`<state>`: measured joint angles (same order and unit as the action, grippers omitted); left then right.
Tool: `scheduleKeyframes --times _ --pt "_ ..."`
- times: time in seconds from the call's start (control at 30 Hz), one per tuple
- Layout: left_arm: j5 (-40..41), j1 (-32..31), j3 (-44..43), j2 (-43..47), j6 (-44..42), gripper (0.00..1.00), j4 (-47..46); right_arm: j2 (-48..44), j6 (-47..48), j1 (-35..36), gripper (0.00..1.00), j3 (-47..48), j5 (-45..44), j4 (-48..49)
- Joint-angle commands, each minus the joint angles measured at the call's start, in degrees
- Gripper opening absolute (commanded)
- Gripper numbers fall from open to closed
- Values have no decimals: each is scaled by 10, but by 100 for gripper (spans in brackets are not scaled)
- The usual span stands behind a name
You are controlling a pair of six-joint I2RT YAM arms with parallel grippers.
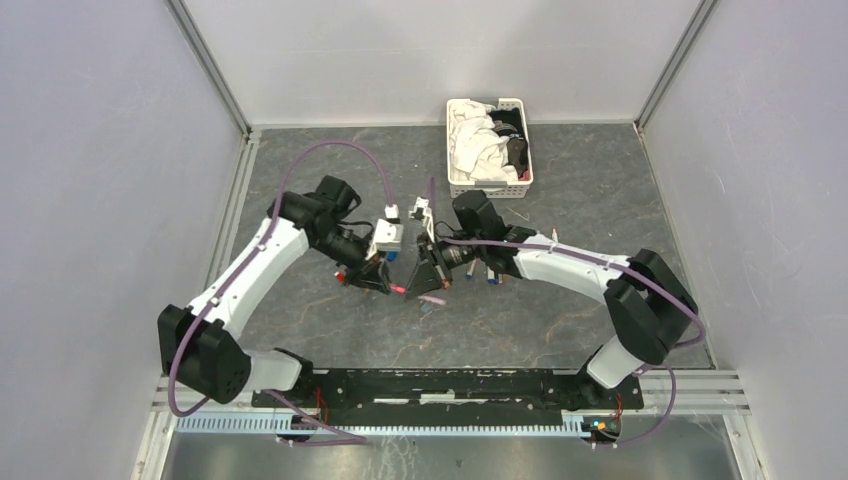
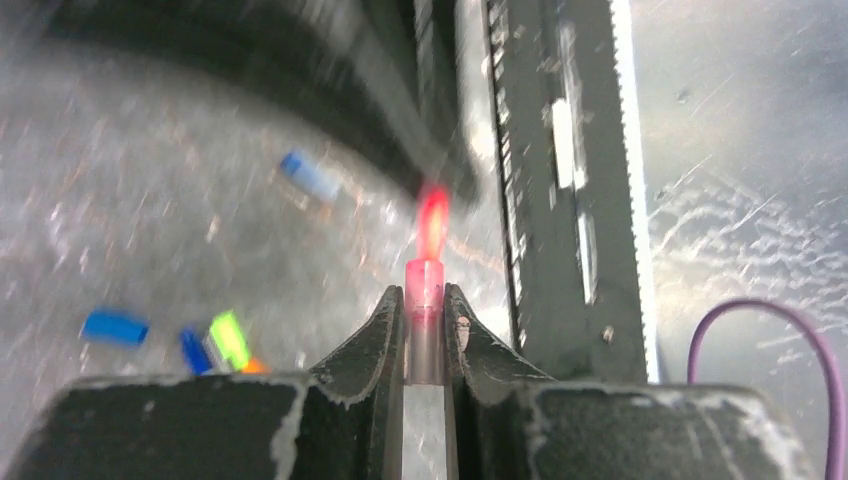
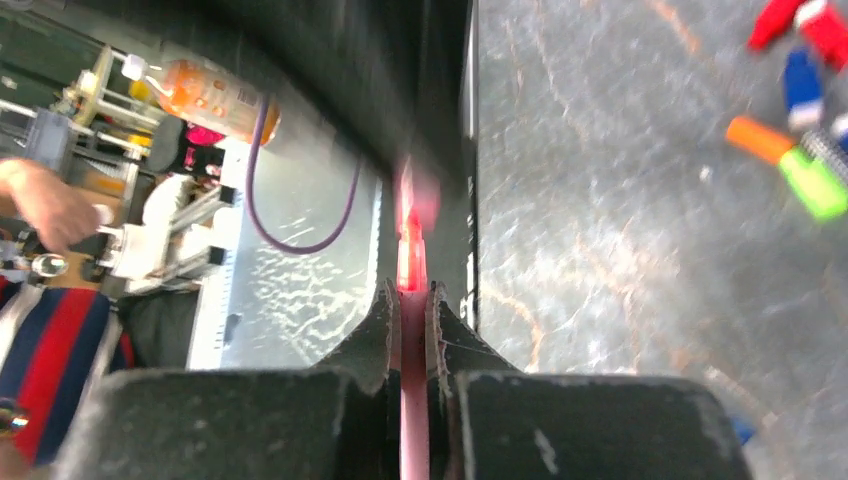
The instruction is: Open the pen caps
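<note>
Dark fingers of the left end effector (image 2: 424, 300) fill the foreground of the left wrist view. They are pinched tight on a pink-red pen (image 2: 425, 340) whose long axis runs from 6 to 12 o'clock. Its glowing red end points to 12, toward a dark blurred shape.

In the right wrist view the right end effector (image 3: 411, 295) is likewise clamped on a pink barrel (image 3: 412, 400). It stands upright in frame, with its red end at 12 o'clock. Blur hides whether both grip one pen or separate pieces.

From above, the two end effectors meet tip to tip over the middle of the grey bench (image 1: 600, 200). The pink piece under them lies roughly along 9 to 3 o'clock.

Loose caps are scattered on the bench. In the right wrist view, a green cap (image 3: 812, 183) touches an orange cap (image 3: 758, 137) at 2 o'clock, with a blue cap (image 3: 803, 85) and a red cap (image 3: 775, 22) nearer 1.

A white slatted basket (image 1: 487, 188) of cloths stands at 1 o'clock from the end effectors, well apart from them, by the rear wall.
</note>
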<state>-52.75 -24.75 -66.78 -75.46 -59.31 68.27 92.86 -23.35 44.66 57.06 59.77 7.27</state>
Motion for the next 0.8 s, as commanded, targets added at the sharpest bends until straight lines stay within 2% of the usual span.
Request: scheduleKeyframes --times 0.0,0.1,0.23,0.37,0.5,0.63,0.77 --pt "61 94 -53 -7 -122 2 147 -41 106 -21 0 -44 -18 -178" --pt "78 137 -45 0 -149 2 156 -69 108 -21 0 -74 -20 -166" --pt "54 142 -26 8 -161 2 151 -60 128 -27 0 -53 -29 -191" --pt "36 141 15 7 -112 2 59 -64 159 -60 0 -26 -90 -249" --pt "35 140 40 -28 -33 2 -52 -77 171 -100 0 -11 -252 -289" --pt "40 125 54 -80 30 2 -153 -91 141 -111 0 -34 -421 -254" --pt "106 78 74 -127 105 2 -277 -92 98 -111 0 -58 -555 -194"
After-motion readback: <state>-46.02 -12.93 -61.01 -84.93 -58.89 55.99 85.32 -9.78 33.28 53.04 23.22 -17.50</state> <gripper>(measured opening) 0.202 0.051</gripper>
